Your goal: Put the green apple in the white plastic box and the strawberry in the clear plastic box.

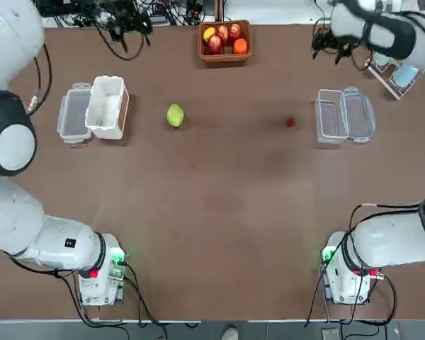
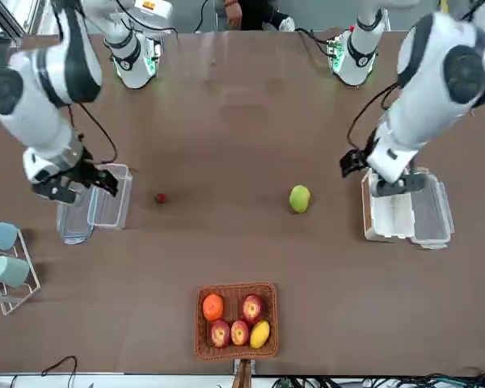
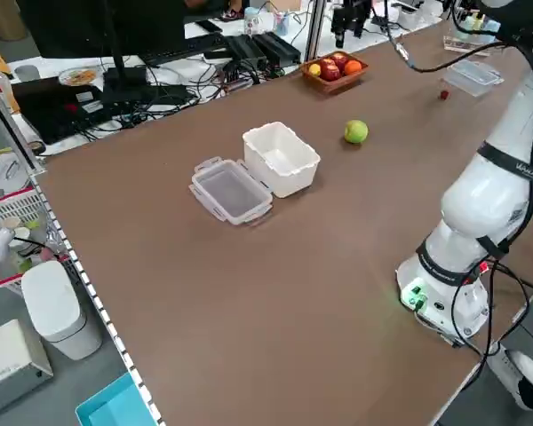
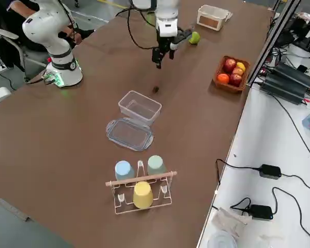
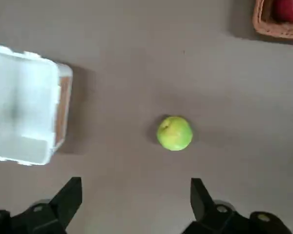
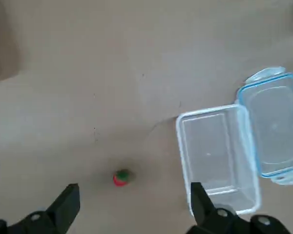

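Hanging above the table near the white plastic box (image 5: 19, 105), my left gripper (image 5: 136, 181) is open, nearer the green apple (image 5: 174, 133), which lies right of that box. My open right gripper (image 6: 136, 185), above the strawberry (image 6: 121, 178), is nearer that, left of the clear plastic box (image 6: 212, 151).

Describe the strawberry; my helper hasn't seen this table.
Find the clear box on the table. The strawberry lies between it and the green apple. It's a tiny dark red berry, far smaller than that apple.
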